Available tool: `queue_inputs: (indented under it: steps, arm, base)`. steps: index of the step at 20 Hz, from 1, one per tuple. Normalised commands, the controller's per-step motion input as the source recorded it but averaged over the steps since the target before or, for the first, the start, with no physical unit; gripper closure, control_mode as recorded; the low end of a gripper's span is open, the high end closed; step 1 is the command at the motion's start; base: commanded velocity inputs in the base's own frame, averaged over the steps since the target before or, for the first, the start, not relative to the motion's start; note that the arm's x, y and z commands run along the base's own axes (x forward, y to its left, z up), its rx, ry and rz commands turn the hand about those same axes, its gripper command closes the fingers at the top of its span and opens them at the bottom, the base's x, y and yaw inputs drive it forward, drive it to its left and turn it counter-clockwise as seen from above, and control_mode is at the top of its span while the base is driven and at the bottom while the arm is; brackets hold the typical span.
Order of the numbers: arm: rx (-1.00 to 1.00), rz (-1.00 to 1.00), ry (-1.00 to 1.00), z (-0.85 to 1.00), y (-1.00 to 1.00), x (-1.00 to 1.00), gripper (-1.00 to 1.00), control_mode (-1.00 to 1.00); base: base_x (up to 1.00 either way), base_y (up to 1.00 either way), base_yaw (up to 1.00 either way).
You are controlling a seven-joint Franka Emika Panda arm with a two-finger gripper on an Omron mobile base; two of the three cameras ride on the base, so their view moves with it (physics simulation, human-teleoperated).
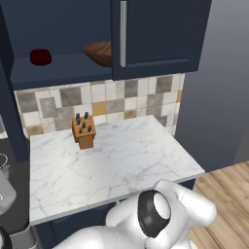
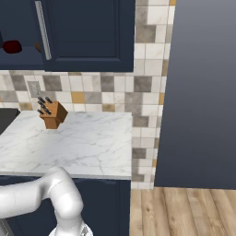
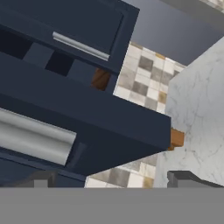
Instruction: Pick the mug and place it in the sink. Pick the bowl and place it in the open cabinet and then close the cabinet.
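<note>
The bowl (image 1: 98,51) rests on the dark shelf of the open cabinet (image 1: 58,73), half hidden behind the shut right door (image 1: 160,34). From the right base view only a brown sliver of the bowl (image 2: 37,46) shows, and the hand view catches another sliver of the bowl (image 3: 101,78). My gripper (image 3: 114,179) is open with nothing between its fingers. It sits close to the swung-out left door (image 3: 87,118) and its silver bar handle (image 3: 35,138). The mug and the sink are out of view.
A small dark red thing (image 1: 40,57) sits on the shelf left of the bowl. A wooden knife block (image 1: 83,130) stands at the back of the white marble counter (image 1: 126,160). A dark surface (image 2: 6,118) adjoins the counter's left end. A grey wall (image 1: 219,97) stands on the right.
</note>
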Motion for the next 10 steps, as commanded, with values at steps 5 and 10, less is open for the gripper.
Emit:
queue_inputs:
  steps: [5, 10]
  arm:
    - [0.03, -0.10, 0.00, -0.23, 0.00, 0.02, -1.00, -1.00]
    - [0.01, -0.08, 0.00, -0.15, 0.00, 0.14, -1.00, -1.00]
  base:
    - [0.00, 0.00, 0.00]
    - [0.00, 0.00, 0.00]
